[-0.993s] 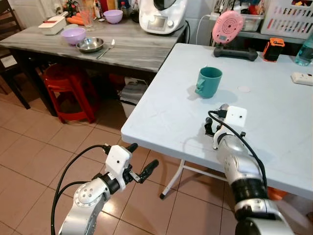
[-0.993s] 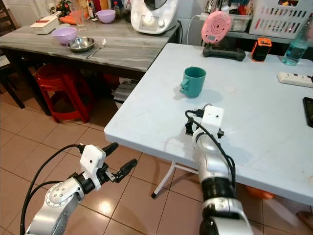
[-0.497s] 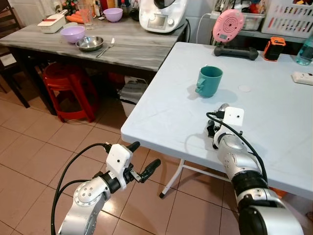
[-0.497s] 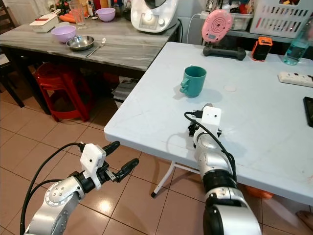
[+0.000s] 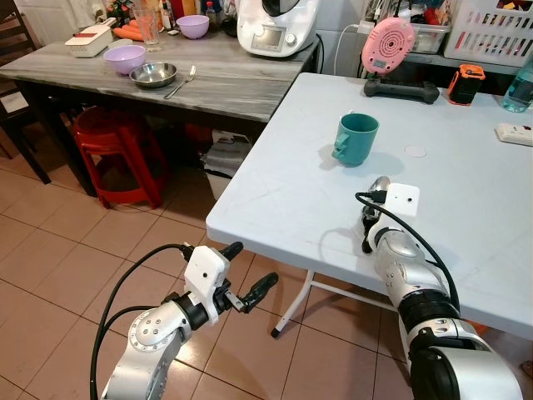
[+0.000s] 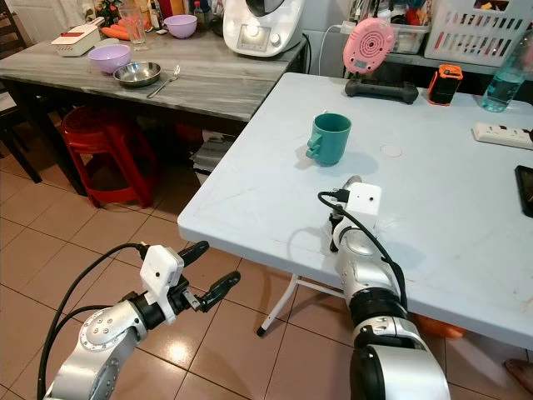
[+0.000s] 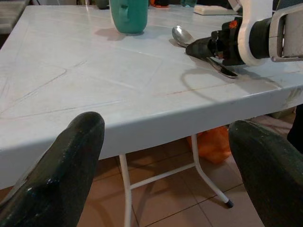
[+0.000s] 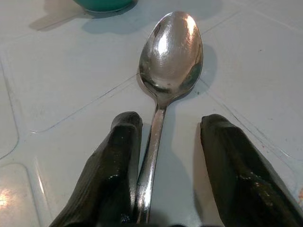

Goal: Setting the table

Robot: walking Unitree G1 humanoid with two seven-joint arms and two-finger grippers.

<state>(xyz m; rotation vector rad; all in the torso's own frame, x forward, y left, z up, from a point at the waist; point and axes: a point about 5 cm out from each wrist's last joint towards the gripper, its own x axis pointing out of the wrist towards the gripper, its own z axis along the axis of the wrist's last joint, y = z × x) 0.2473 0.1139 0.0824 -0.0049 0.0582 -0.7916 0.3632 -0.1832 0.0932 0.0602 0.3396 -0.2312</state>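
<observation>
The right gripper (image 8: 163, 189) was seen resting low on the white table (image 5: 466, 208) with its 2 black fingers (image 8: 116, 175) parted, a gap left between them wider than the handle lying there; nothing was clasped. The spoon (image 8: 168, 71) was found lying flat on the tabletop, its thin handle running back between the fingers and lying against the inner side of 1 of them, with clear space left to the other. Its polished oval bowl was turned face up, bright with reflections, and pointed from the fingertips toward 12 o'clock, at the teal mug (image 5: 356, 139). The mug stood upright, just beyond the spoon's bowl and apart from it, its handle turned toward 9 o'clock in the head views. The left gripper (image 5: 241, 279) was held out over the tiled floor (image 5: 50, 250), at about 7 o'clock from the table's near corner, with its 2 fingers spread wide and empty. At 10 o'clock, well apart, a grey wooden table (image 5: 225, 79) was seen carrying a steel bowl (image 5: 153, 75), a fork beside it and a purple bowl (image 5: 124, 58).
</observation>
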